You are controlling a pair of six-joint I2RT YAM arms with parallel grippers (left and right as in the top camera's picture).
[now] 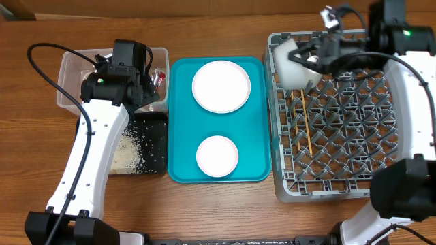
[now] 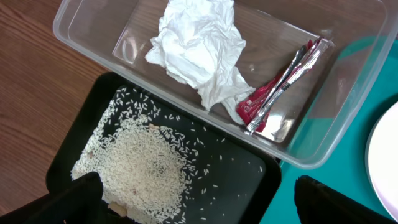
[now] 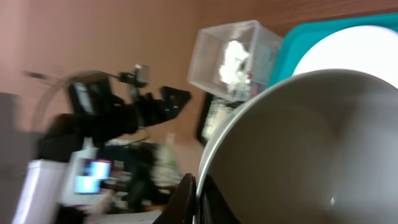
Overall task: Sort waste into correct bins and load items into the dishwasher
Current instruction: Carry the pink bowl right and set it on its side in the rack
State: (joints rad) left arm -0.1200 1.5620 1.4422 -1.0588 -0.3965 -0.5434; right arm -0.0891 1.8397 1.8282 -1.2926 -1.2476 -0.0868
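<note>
Wood-grain bench (image 1: 204, 27) carries everything, with the grey dish rack (image 1: 340, 170) at the right. A white bowl (image 1: 291, 60) is held over the rack's far left corner, its rim pinched by the right gripper (image 3: 198, 199); the right wrist view shows the fingers closed on the rim's edge. The step in hand is judged to be seating this bowl in the rack. It would best be tilted on edge and lowered between two rows of pegs, kept apart from the chopsticks (image 1: 304, 126) already lying on the lattice just beside it. The pinch should be released only once the bowl is felt to rest against a peg, since a rim grasp lets a bowl swing. The left gripper (image 2: 199, 202) is spread wide and holds nothing, above the black tray (image 2: 242, 186) of rice grains (image 2: 143, 168). A plate (image 1: 221, 86) and a second bowl (image 1: 217, 155) wait on the teal tray (image 1: 180, 122).
</note>
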